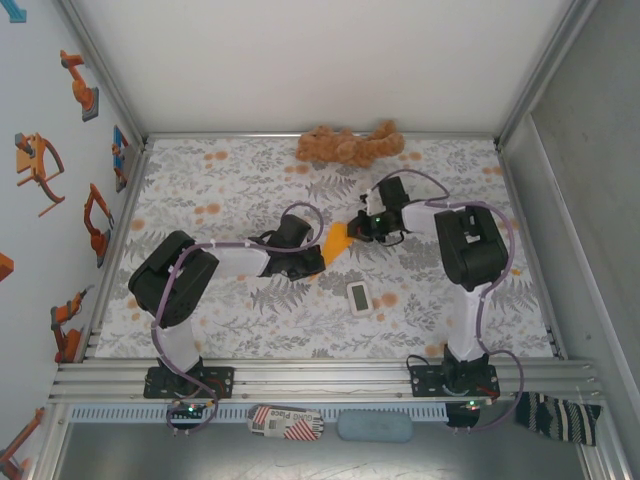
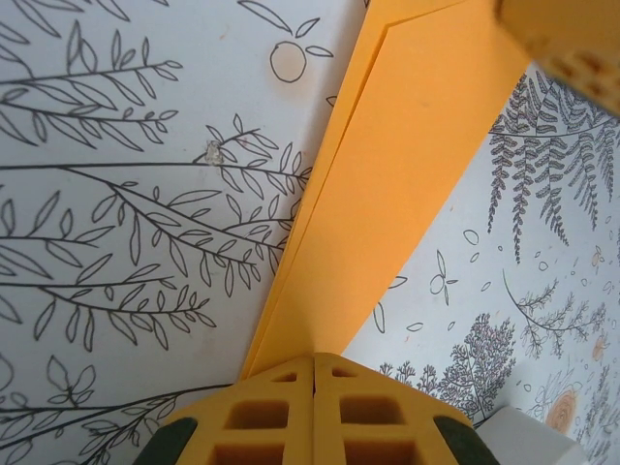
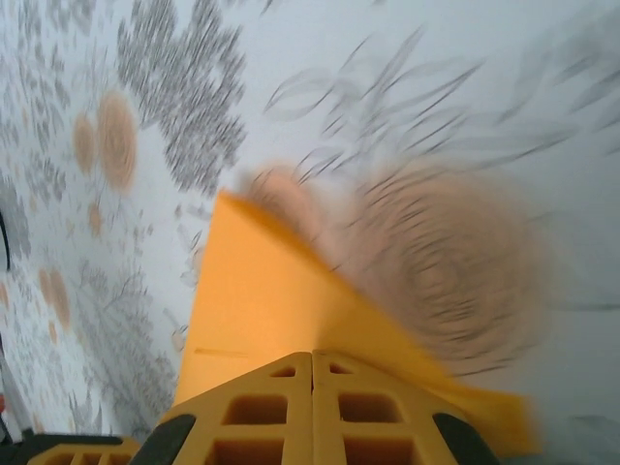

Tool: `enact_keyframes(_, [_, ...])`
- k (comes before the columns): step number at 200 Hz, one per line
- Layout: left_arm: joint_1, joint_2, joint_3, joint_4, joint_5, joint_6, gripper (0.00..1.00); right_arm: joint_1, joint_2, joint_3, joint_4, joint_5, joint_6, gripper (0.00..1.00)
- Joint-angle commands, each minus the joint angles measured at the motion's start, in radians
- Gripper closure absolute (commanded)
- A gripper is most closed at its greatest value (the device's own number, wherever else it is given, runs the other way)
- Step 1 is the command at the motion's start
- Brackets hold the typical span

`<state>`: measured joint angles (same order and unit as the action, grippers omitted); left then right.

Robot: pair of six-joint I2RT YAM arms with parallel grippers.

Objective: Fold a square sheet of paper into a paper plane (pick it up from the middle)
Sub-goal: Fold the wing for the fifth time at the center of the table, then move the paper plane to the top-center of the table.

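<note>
Left arm (image 1: 215, 265) was folded low, elbow out toward the left wall, forearm running right across the mat (image 1: 200, 180). Right arm (image 1: 465, 250) stood up from its base, bent at the elbow and reached left. The two wrists met nose to nose near the middle of the table.

Left gripper (image 1: 318, 258) was clamped shut on the near end of the paper (image 1: 338, 240). In my left wrist view the fingers (image 2: 262, 417) were pressed together with the paper (image 2: 387, 194) coming straight out from between them. Right gripper (image 1: 358, 225) was closed on the far end; in its wrist view the fingers (image 3: 368, 412) were tight together with the paper (image 3: 262, 300) fanning out ahead of them, though that picture was smeared with blur.

The paper was orange, folded into a narrow strip, spanning slantwise between the two grippers. From the left wrist I saw stacked layers along its left edge, one edge set just inside the other. I couldn't tell whether it touched the mat or hung just above it.

Room around it: a white device (image 1: 359, 297) lay on the mat just toward me from the paper, between the arms. A plush toy (image 1: 350, 146) sat against the far wall, near the right wrist. The far-left corner of the mat was open, and the right side beyond the right elbow too. Side walls fenced the mat on both sides, and the rail (image 1: 320, 375) ran along the near edge.
</note>
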<state>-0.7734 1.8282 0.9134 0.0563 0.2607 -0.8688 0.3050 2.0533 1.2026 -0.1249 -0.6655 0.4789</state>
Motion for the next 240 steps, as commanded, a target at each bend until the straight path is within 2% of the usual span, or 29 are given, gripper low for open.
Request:
enact_keyframes(1, [-0.011,0.025,-0.033,-0.151,0.010,-0.001,0.97,-0.074,0.019,0.027,0.031,0.076,0.007,1.00])
enact_keyframes(28, [-0.018,0.022,0.033,-0.160,0.038,0.036,0.94,-0.103,-0.035,0.028,-0.001,0.126,0.002,0.99])
enact_keyframes(68, [-0.020,-0.033,0.120,-0.145,0.057,0.052,0.87,-0.101,-0.191,-0.005,-0.087,0.223,0.007,0.97])
enact_keyframes(102, [-0.012,-0.153,0.112,-0.138,-0.003,0.059,0.71,-0.062,-0.322,-0.066,-0.144,0.281,0.036,0.89])
enact_keyframes(136, [0.045,-0.285,0.027,-0.177,-0.072,0.082,0.47,0.032,-0.386,-0.081,-0.222,0.382,0.120,0.74])
enact_keyframes(145, [0.069,-0.320,-0.005,-0.196,-0.093,0.090,0.41,0.057,-0.388,-0.075,-0.264,0.435,0.178,0.73])
enact_keyframes(162, [0.116,-0.390,-0.068,-0.227,-0.142,0.105,0.31,0.109,-0.385,-0.078,-0.289,0.458,0.264,0.72])
enact_keyframes(194, [0.179,-0.529,-0.176,-0.303,-0.279,0.139,0.12,0.231,-0.343,0.002,-0.415,0.630,0.360,0.60])
enact_keyframes(212, [0.217,-0.588,-0.228,-0.327,-0.311,0.147,0.06,0.290,-0.291,0.059,-0.455,0.686,0.406,0.58])
enact_keyframes(240, [0.266,-0.640,-0.285,-0.336,-0.306,0.151,0.04,0.360,-0.189,0.166,-0.514,0.758,0.452,0.56])
